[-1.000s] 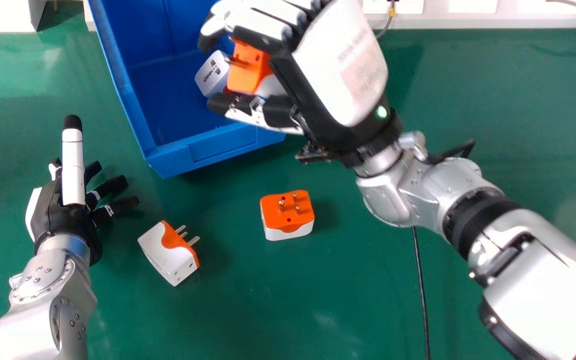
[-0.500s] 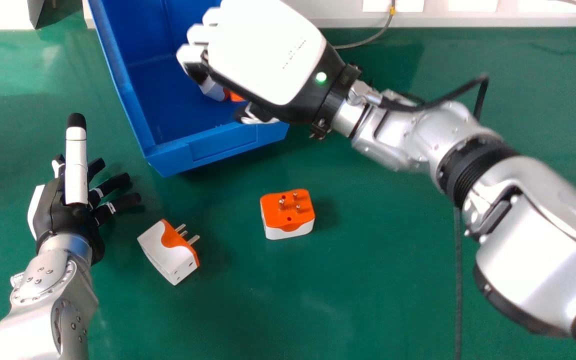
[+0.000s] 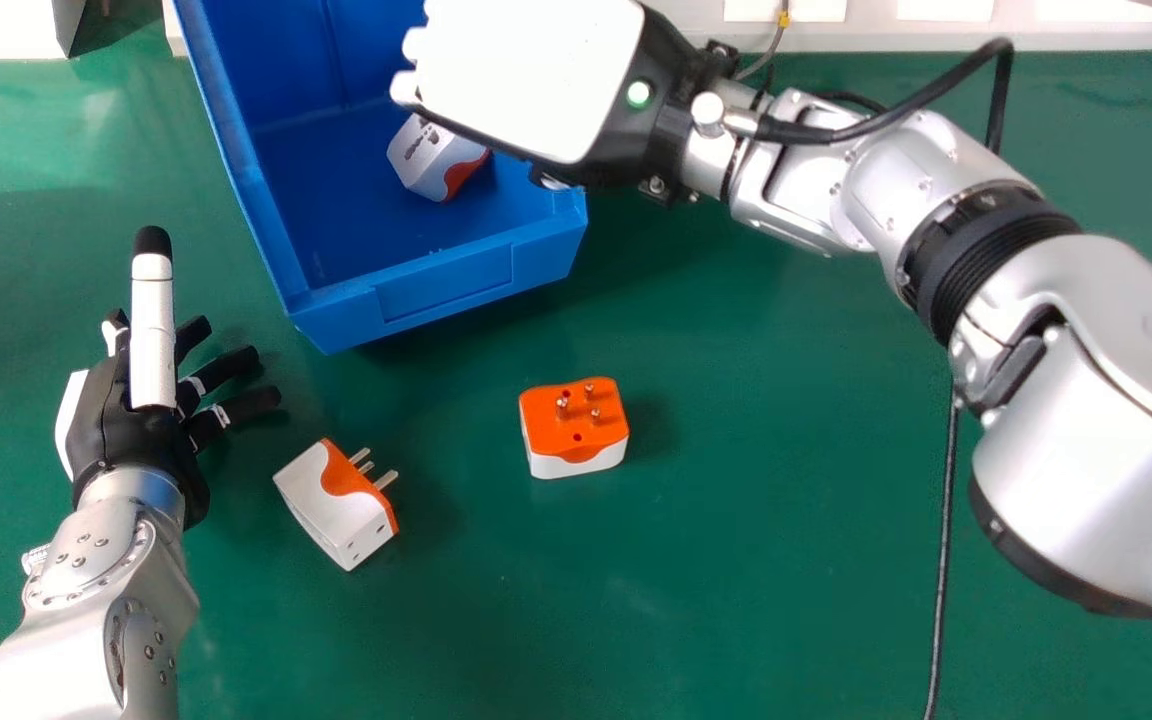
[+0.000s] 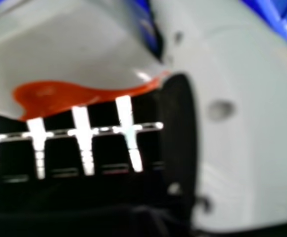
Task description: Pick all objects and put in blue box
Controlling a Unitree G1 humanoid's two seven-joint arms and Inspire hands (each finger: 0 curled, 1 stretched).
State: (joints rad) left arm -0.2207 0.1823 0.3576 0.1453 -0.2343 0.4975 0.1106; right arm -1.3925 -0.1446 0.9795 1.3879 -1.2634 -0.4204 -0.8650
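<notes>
Adapter (image 4: 69, 54) in right hand (image 3: 536, 75)

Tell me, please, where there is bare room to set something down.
The table is bare between the right adapter and cable, and nearer than both adapters; so is the box's near left floor. It is crowded between the left hand and left adapter, and around the right hand.

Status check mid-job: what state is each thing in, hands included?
Blue box: open-topped, an adapter inside.
Boxed adapter: tilted, socket holes showing.
Middle adapter: on the table, prongs up.
Left adapter: on the table, prongs sideways.
Left hand: open, empty.
Right hand: back up, over the box; grip unclear.
Its light: lit green.
</notes>
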